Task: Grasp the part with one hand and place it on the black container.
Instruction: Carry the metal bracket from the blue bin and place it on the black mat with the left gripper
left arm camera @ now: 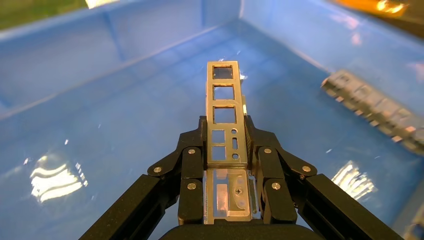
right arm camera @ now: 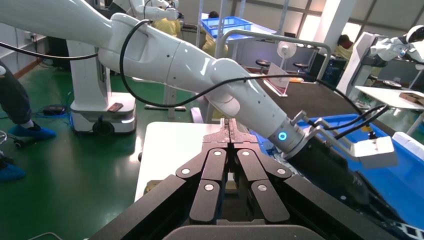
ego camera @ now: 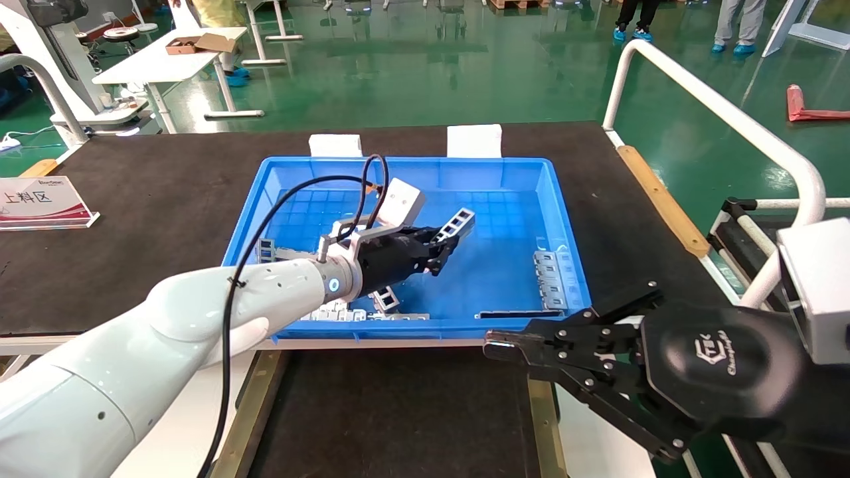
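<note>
left gripper (ego camera: 446,251) was clamped on the part (ego camera: 455,224), holding it up over the middle of the blue bin (ego camera: 564,199), clear of the floor as far as i could tell. from the wrist cam the part (left arm camera: 224,117) stuck straight out past the fingers (left arm camera: 191,165). the black container (ego camera: 398,411) sat just in front of the bin, nearer me. right gripper (ego camera: 495,346) hung pinched closed over the container's right rail, holding nothing.

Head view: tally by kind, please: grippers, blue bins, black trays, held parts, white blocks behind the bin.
grippers: 2, left gripper and right gripper
blue bin: 1
black container: 1
part held in the left gripper: 1
white blocks: 2
Total: 7
</note>
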Controlling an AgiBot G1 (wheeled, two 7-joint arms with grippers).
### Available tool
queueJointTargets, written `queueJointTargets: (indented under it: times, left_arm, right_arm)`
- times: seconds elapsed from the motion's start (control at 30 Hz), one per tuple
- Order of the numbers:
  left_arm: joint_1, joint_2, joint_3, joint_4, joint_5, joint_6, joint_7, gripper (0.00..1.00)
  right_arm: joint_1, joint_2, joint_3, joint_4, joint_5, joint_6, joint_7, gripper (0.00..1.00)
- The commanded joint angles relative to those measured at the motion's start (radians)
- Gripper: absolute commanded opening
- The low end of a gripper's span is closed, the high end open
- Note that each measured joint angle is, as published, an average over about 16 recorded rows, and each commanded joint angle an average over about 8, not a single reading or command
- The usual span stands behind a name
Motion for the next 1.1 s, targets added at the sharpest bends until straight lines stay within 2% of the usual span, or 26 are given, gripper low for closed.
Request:
queueJointTargets:
  times: [0.03,0.33,0.57,0.83,1.1]
  left_arm:
    - [-0.006,-0.002,-0.011,0.001,-0.021,0.018,0.024,0.0]
    - [-0.007,-0.073,-0.102,-0.031,-0.132,0.21,0.142,0.0]
    - [0.017,-0.171,-0.133,-0.124,-0.186,0.347,0.16,0.0]
    - [0.075,-0.337,-0.152,-0.359,-0.237,0.434,0.114,0.0]
    - [0.176,-0.504,-0.157,-0.666,-0.269,0.406,0.05,0.0]
  right_arm:
    - [0.0,0.0,0.0,0.0,0.0,0.0,0.0,0.0]
    - [0.0,0.0,0.0,0.0,0.0,0.0,0.0,0.0]
    - [0.0,0.0,0.0,0.0,0.0,0.0,0.0,0.0]
    - [0.0,0.0,0.0,0.0,0.0,0.0,0.0,0.0]
    - [0.0,0.0,0.0,0.0,0.0,0.0,0.0,0.0]
